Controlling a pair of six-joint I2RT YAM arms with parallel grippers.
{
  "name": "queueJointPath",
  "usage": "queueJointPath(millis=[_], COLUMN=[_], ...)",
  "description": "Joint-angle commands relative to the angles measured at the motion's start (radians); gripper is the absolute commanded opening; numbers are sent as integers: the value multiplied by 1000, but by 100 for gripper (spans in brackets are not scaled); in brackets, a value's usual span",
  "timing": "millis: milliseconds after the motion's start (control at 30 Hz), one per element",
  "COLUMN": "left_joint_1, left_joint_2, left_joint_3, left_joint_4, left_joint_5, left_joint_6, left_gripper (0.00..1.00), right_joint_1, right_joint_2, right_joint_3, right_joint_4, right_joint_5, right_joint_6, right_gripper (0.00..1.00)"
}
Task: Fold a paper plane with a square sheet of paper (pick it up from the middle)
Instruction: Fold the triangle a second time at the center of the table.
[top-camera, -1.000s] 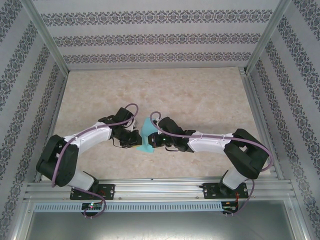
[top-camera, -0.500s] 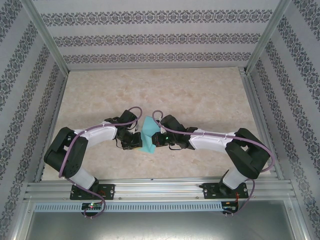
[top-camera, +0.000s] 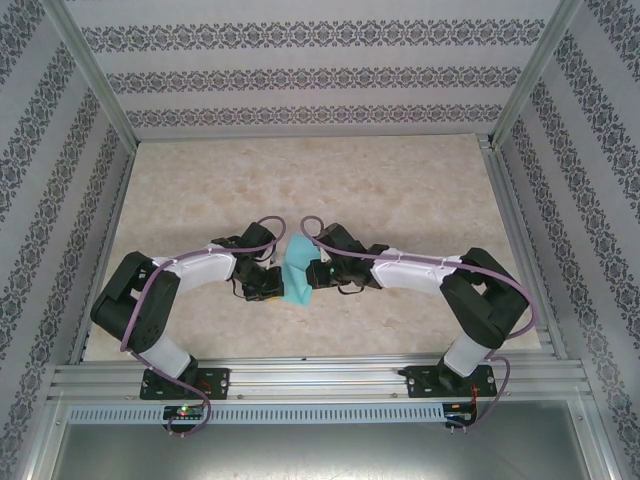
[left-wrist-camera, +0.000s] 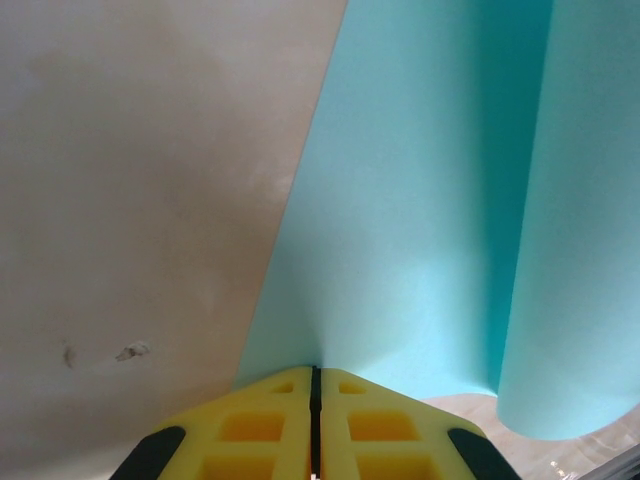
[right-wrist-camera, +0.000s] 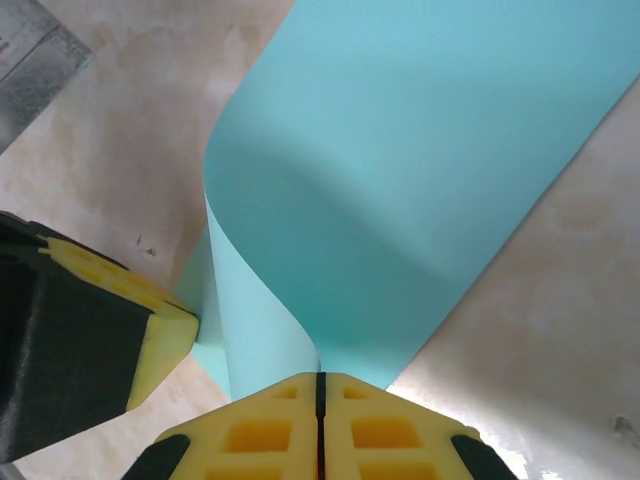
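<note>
- Nearly closed, my left gripper (left-wrist-camera: 315, 372) has one edge of the sheet of paper (left-wrist-camera: 400, 230) between its yellow pads, which almost meet with only the thin sheet in the seam.
- My right gripper (right-wrist-camera: 320, 378) is closed tightly on the opposite side of the same sheet, and the paper rises straight out of the line between its pads.
- From above, the sheet is a narrow turquoise strip held between my two grippers, over the counter (top-camera: 400, 190) and closer to its near edge than its far one.
- The paper looks plain, and I can see no sharp crease in it. It bends in a soft curve, and in my left wrist view one side rolls over into a rounded lip on the right.
- In my right wrist view the sheet curls back toward me, and a yellow pad (right-wrist-camera: 160, 325) of my left gripper sits just beside its lower left edge.
- I cannot tell whether the bottom of the sheet touches the counter.
</note>
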Motion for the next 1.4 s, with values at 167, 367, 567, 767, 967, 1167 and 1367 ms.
queueJointPath(millis=[167, 367, 567, 767, 967, 1167, 1367], left_joint_1=[-18, -20, -22, -21, -24, -23, -24], left_joint_2=[26, 27, 31, 30, 30, 31, 31], left_joint_3=[-15, -13, -11, -9, -7, -7, -4], left_joint_4=[-3, -12, -12, -16, -17, -20, -25], left_joint_5=[-52, -59, -57, -58, -58, -57, -59], left_joint_6=[-4, 1, 3, 5, 7, 9, 10], left_gripper=[10, 10, 10, 10, 10, 10, 10], right_joint_1=[-8, -10, -12, -18, -18, -24, -22], right_joint_2=[70, 100, 128, 158, 172, 187, 194], right_joint_3=[107, 150, 173, 199, 209, 212, 210], right_joint_4=[-134, -176, -184, -195, -204, -202, -213], right_joint_5=[55, 67, 81, 83, 101, 93, 92], right_joint_6=[-84, -103, -108, -119, -130, -130, -108], right_gripper=[8, 7, 8, 8, 7, 8, 7])
